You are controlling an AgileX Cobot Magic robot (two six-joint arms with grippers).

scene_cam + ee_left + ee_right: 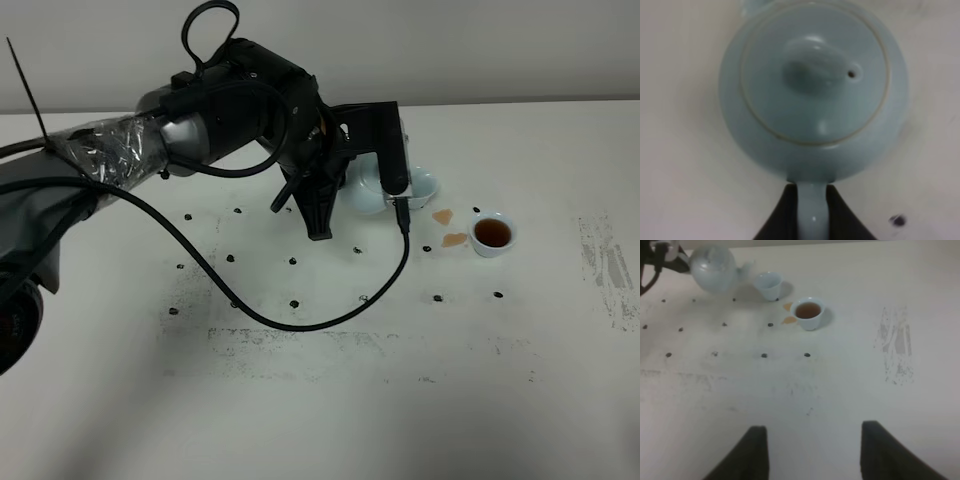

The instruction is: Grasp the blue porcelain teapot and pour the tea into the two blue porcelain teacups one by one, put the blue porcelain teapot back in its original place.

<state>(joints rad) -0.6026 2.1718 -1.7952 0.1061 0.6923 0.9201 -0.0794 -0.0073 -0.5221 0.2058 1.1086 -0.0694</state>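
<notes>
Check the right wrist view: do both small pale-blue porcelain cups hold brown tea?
No: one cup holds brown tea, but the second cup, beside the round pale-blue teapot, looks empty.

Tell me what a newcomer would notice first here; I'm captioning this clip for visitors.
The black left arm stretches over the white table, its fingers shut on the loop handle of the pale-blue round porcelain teapot. To its right in the high view, a small pale-blue porcelain cup holds dark tea, two amber spills beside it.
</notes>
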